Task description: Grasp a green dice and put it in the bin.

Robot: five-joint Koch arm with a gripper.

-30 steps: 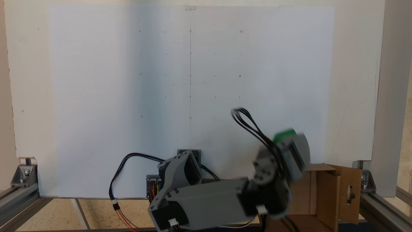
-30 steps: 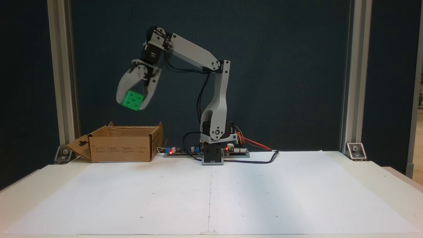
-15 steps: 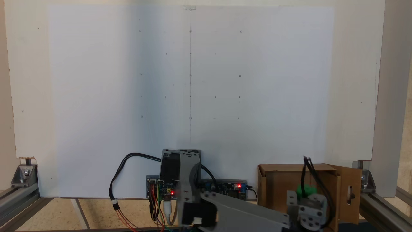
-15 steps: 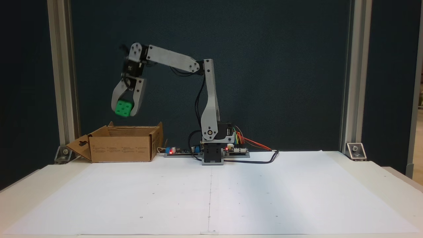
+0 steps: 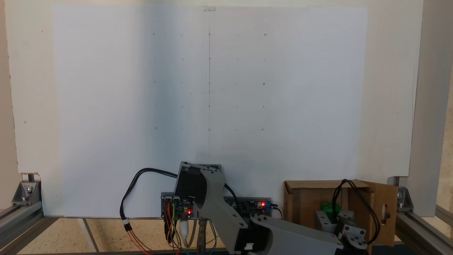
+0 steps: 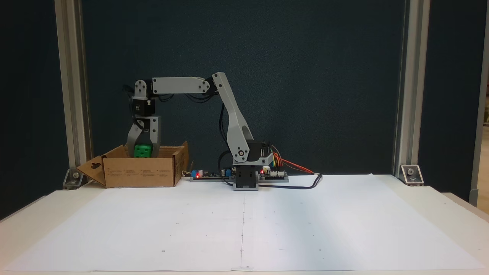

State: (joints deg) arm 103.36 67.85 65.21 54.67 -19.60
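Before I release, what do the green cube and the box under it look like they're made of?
The cube, held in the end effector, looks like glossy hard plastic: uniform bright green, rounded edges, recessed dark pips. The box looks like plain matte brown cardboard: folded flaps, a punched slot in one flap, small print on its side. I cannot confirm either from looks alone.

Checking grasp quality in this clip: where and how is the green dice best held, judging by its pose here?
By two opposite flat side faces, from straight above. In a fixed view the green dice hangs upright at the bin rim, the gripper pointing down with one finger on each side; flat parallel faces suit that pinch, and a top approach clears the bin walls.
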